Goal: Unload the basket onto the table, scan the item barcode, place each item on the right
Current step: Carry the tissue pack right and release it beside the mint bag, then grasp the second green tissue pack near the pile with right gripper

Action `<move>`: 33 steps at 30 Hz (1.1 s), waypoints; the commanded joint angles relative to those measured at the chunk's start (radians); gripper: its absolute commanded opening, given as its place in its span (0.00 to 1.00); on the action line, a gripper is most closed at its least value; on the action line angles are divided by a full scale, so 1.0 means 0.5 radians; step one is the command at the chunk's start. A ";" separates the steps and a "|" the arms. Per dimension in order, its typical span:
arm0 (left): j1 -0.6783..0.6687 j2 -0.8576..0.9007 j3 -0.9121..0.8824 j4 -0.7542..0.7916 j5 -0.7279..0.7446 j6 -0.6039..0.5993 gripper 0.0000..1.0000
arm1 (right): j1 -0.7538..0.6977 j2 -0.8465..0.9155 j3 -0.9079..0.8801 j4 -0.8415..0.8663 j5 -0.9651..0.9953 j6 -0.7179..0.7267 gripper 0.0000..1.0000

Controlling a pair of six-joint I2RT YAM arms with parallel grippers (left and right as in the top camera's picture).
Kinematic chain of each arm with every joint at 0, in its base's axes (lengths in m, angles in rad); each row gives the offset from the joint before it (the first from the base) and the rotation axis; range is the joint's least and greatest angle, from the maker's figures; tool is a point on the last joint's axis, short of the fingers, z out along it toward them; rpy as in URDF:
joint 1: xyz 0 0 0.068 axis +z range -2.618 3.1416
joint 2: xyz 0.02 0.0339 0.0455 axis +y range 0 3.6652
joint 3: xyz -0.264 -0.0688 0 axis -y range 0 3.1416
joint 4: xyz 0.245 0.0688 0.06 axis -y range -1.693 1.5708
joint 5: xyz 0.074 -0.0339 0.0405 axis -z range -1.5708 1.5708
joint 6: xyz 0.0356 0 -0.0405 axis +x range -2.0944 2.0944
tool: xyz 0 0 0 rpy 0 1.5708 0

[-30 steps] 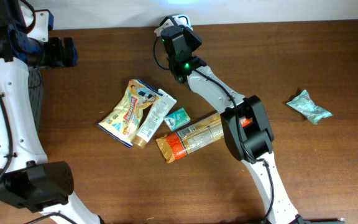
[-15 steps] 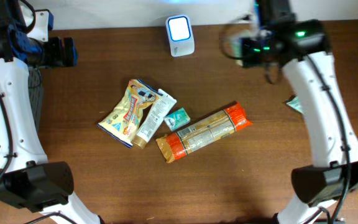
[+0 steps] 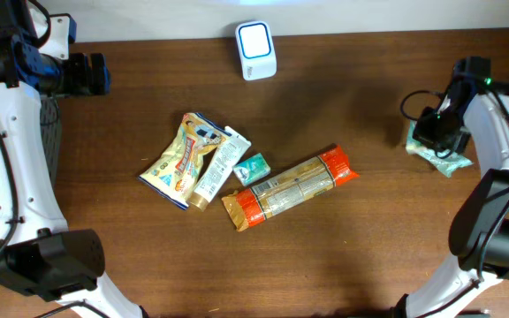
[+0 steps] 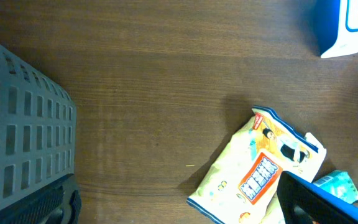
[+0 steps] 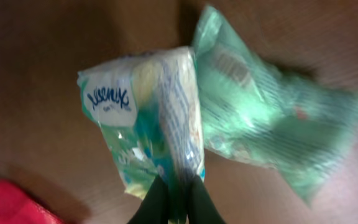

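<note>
At the right edge of the counter (image 3: 343, 256), the right end effector (image 5: 174, 198) is clamped on a tissue pack (image 5: 145, 112), over a green packet (image 5: 260, 124) and well apart from the scanner (image 3: 256, 39). The left end effector (image 3: 91, 73) gapes wide near the basket (image 4: 17, 124).

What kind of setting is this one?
Probably a mock checkout bench: a white scanner on a wooden table, loose packaged goods mid-table, and a grey basket at the left edge.
</note>
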 commanded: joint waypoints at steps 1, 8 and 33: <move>0.001 -0.009 0.016 0.000 0.000 -0.018 0.99 | -0.012 -0.008 -0.201 0.201 -0.200 0.017 0.04; 0.001 -0.009 0.016 0.000 0.000 -0.018 0.99 | -0.013 -0.011 -0.168 -0.047 -0.195 0.008 0.36; 0.001 -0.009 0.016 0.000 0.000 -0.018 0.99 | 1.954 0.693 0.576 -0.072 -0.530 0.242 0.25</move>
